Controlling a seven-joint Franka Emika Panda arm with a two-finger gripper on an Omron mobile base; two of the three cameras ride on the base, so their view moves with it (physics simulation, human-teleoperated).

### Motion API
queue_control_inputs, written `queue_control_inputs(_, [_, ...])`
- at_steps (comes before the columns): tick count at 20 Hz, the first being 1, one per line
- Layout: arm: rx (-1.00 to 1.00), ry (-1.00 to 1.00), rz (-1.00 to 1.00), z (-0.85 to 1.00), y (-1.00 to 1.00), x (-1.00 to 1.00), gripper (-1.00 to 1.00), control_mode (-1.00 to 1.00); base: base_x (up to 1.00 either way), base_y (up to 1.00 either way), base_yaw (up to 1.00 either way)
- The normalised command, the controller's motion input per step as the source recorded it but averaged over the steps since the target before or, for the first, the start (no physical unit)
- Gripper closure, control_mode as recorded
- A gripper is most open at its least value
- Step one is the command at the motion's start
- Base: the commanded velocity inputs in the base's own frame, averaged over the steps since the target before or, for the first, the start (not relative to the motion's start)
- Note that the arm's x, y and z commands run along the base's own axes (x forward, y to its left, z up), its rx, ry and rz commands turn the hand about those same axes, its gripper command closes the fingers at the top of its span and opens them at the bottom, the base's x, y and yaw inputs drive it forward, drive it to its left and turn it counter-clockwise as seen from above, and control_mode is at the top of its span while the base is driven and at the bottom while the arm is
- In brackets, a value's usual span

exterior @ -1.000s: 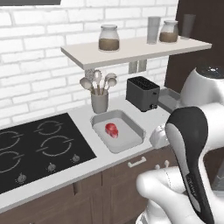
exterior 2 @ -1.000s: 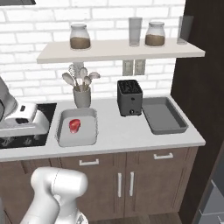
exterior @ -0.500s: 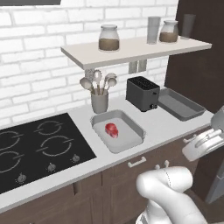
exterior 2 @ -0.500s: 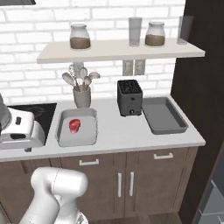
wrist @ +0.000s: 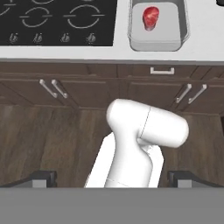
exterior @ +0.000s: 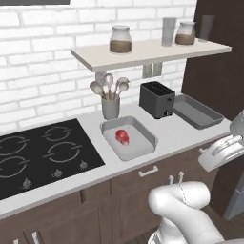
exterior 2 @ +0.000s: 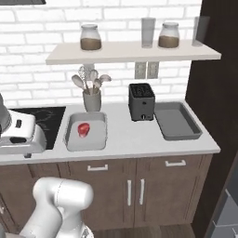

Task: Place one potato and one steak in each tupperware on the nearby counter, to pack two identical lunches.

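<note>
One steak [exterior 2: 83,129] is seen in the light tupperware [exterior 2: 70,139]; the dark tupperware [exterior 2: 190,131] lies bare on the bench [exterior 2: 135,142]. The tool [wrist: 112,177] is held fully open and empty, so a potato is best fetched next and lowered squarely beside the steak.

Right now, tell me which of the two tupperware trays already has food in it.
The light grey tray left of the toaster, holding a red steak; the darker tray holds nothing.

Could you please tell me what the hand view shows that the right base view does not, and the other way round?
Hand view: the cooktop with its burner rings and knobs, from above. Right base view: the black toaster, the empty darker grey tray, the utensil pot and the shelf with jars. Both: the light grey tray holding one red steak, on the counter.
</note>
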Motion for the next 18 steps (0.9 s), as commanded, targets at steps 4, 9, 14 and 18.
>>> queue_control_inputs(4, [0.0, 0.0, 0.0, 0.0, 0.0, 0.0, -1.0, 1.0, -0.79, -0.3, 0.44])
queue_control_inputs(9, [0.0, 0.0, 0.0, 0.0, 0.0, 0.0, -1.0, 1.0, -0.73, -0.59, 0.46])
queue_control_inputs(14, [0.0, 0.0, 0.0, 0.0, 0.0, 0.0, -1.0, 1.0, -0.49, -0.47, 0.25])
queue_control_inputs(18, [0.0, 0.0, 0.0, 0.0, 0.0, 0.0, -1.0, 1.0, -0.34, -0.17, 0.0])
